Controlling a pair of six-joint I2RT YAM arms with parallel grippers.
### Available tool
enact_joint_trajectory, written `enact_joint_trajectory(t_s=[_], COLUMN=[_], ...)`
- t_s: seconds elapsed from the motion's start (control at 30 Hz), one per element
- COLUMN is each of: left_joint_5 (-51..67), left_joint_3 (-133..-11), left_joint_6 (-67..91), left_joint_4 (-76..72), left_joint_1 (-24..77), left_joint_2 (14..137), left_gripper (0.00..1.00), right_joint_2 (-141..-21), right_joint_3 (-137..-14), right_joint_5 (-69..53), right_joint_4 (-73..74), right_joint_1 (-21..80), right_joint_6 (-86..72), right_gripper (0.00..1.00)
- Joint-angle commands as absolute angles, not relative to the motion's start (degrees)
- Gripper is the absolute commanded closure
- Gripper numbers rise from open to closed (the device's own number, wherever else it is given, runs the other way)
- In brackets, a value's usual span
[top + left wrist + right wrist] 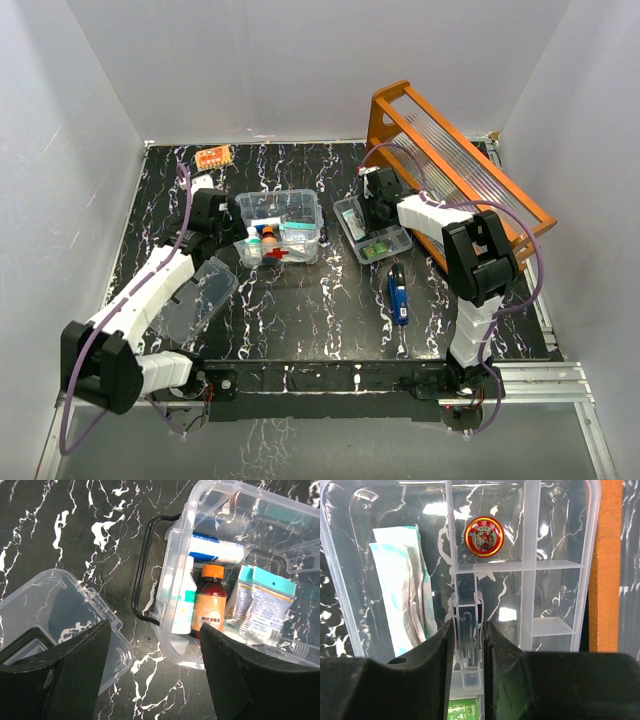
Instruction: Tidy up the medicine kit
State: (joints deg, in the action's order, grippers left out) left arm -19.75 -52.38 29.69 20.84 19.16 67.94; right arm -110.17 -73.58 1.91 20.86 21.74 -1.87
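Progress: roughly midway, by my read. The kit [300,205] sits open near table centre, lid [196,293] off and lying flat at its 8 o'clock. Already inside the kit: an orange-capped bottle [211,605], a white bottle beside it, and sachets [260,605]. The divider tray [350,222] is outside the kit at its 3 o'clock and holds a round tin [484,536] in 1 cell and pale packets [402,580] in the long cell. Loose items: a blue item [398,293] at 4 o'clock of the kit and an orange packet [213,157] far off at 11 o'clock. Left to do, probably: tray into the kit, loose items in, lid on. The rack [380,120] at 2 o'clock plays no part.

Right arm: elbow high on the right side, forearm reaching toward 10 o'clock, wrist pointing down over the tray. The right gripper [469,645] has narrow jaws pinching the tray's clear centre tab [468,625].

Left arm: stretched forward toward 1 o'clock, ending at the kit's 9 o'clock end. The left gripper [154,630] has wide jaws holding nothing, and hangs over bare table between lid and kit.
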Motion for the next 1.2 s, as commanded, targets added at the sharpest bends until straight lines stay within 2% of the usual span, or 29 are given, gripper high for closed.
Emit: enact_joint_trajectory(t_s=[0.0,0.3,0.73,1.17], left_joint_5=[-15.30,-7.46,-4.01,5.21], left_joint_3=[-57.27,-60.88,-61.52,-59.40], left_joint_6=[30.67,25.50,11.19,1.52], left_joint_4=[24.80,25.28,25.02,26.69], left_joint_1=[16.67,14.77,14.54,14.58], left_joint_2=[72.82,80.53,81.50,78.65], left_gripper=[0.33,0.50,0.78,0.89], right_joint_2=[-104.39,-102.86,-100.79,-95.15], right_joint_3=[-74.92,-76.03,-80.27,-87.01], right_joint_5=[1.30,1.30,3.35,5.58], right_joint_4=[17.10,17.81,25.20,35.67], right_joint_1=[22.13,22.87,24.80,25.75], right_joint_6=[-4.32,-4.57,-7.67,-10.59], right_gripper=[0.98,0.99,0.99,0.99])
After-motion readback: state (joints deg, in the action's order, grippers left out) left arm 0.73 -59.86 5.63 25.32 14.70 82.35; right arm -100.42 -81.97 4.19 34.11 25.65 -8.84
